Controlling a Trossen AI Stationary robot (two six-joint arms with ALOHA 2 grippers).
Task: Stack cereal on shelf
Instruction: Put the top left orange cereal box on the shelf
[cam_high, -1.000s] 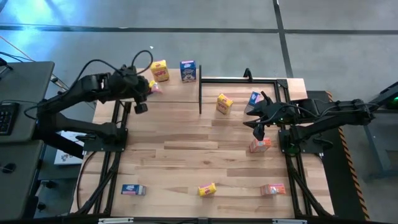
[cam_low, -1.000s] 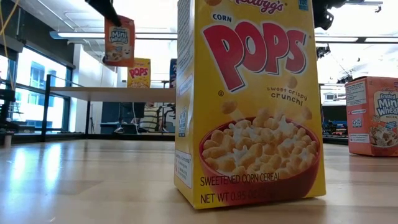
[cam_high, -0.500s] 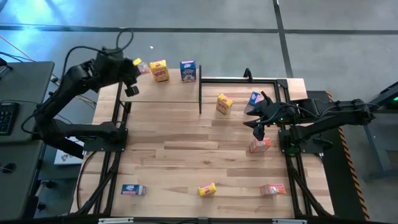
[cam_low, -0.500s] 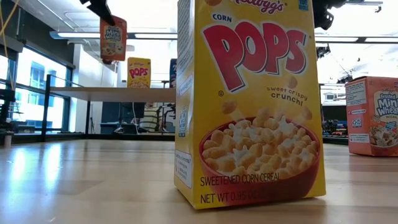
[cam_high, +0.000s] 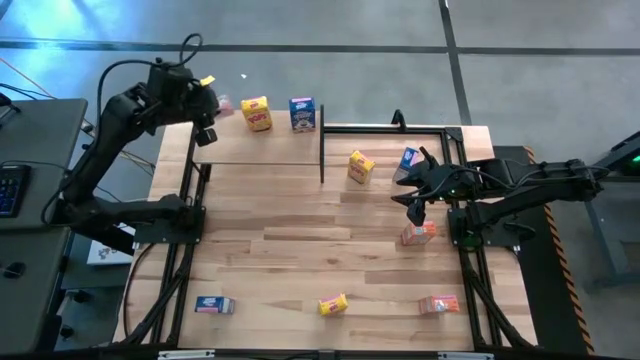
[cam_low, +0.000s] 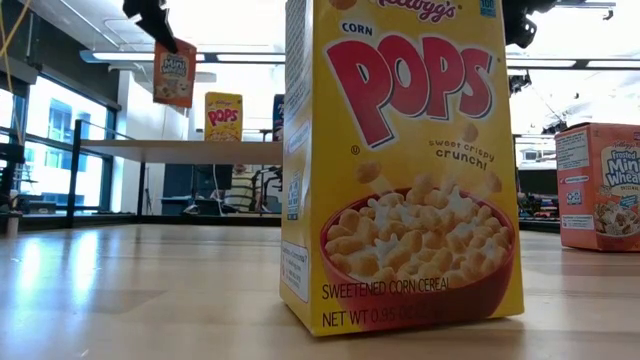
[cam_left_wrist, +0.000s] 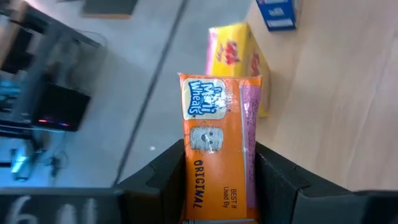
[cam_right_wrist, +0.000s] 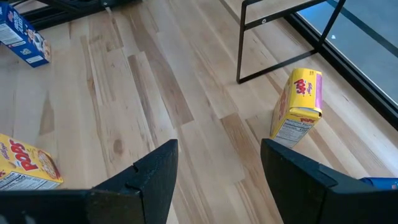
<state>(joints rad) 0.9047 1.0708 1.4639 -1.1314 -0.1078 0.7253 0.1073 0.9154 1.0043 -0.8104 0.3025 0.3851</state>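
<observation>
Left hand (cam_left_wrist: 217, 180) pinching orange cereal box (cam_left_wrist: 214, 149) aloft beside shelf (cam_high: 270, 150); right hand (cam_right_wrist: 214, 168) spread.

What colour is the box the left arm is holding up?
Orange box, clearest in the left wrist view.

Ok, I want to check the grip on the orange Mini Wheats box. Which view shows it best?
The left wrist view: the orange box fills it, clamped between the left claw. The low view shows it hanging small; the high view only a sliver; the right wrist view nothing.

Left claw (cam_high: 207, 95) raised and clamped; right claw (cam_high: 415, 208) hovers, fingers apart.
</observation>
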